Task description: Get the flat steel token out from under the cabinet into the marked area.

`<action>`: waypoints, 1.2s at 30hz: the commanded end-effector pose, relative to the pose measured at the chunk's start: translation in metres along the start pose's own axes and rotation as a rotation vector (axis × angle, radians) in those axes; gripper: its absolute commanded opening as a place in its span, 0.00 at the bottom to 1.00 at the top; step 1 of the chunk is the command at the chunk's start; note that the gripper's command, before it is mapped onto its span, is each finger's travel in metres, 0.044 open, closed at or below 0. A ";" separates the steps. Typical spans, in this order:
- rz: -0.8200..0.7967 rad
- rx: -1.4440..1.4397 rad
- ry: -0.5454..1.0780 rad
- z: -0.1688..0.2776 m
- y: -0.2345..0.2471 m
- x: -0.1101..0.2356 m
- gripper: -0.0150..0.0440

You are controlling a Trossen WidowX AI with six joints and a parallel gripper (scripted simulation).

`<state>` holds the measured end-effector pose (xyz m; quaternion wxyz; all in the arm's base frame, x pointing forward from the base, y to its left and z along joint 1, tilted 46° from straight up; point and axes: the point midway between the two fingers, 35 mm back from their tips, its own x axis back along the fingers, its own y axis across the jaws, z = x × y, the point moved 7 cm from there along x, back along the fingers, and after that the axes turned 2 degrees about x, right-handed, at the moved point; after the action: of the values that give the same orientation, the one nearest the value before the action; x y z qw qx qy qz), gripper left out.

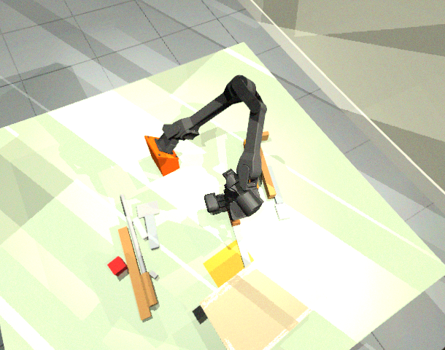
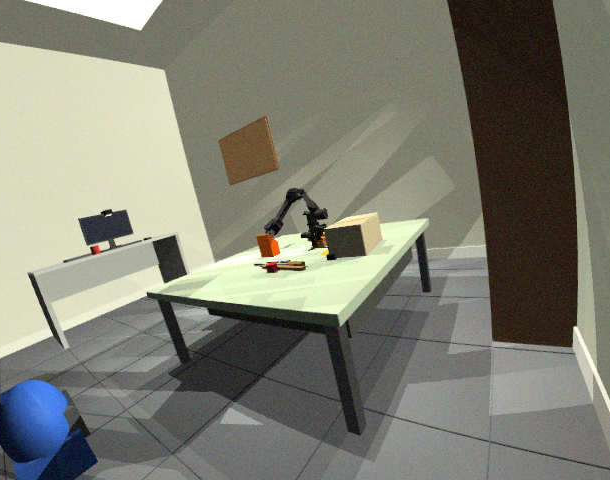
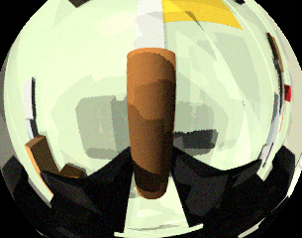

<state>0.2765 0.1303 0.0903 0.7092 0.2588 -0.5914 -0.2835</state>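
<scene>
My gripper (image 1: 235,215) (image 2: 315,239) (image 3: 150,150) is shut on a brown wooden stick and holds it low over the table. In the wrist view the stick points away from me and ends in a pale white blade (image 3: 151,14) that reaches toward the yellow marked area (image 1: 225,263) (image 3: 197,3). The tan cabinet (image 1: 252,308) (image 2: 354,235) stands just beyond that area. I cannot see the steel token in any view.
The arm rises from an orange block (image 1: 164,160) (image 2: 267,244). A wooden slat with a white end (image 1: 267,173) lies behind the arm. At the left lie wooden slats (image 1: 134,271), a grey rod (image 1: 131,226), a white T-shaped piece (image 1: 150,222) and a red cube (image 1: 117,265). A small black cube (image 1: 199,314) sits by the cabinet.
</scene>
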 end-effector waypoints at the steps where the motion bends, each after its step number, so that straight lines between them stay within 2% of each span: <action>1: -0.001 0.003 0.000 -0.006 0.000 0.000 0.25; 36: -0.001 0.004 -0.002 -0.046 -0.001 0.001 0.25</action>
<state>0.3167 0.1305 0.0830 0.7086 0.2589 -0.5921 -0.2833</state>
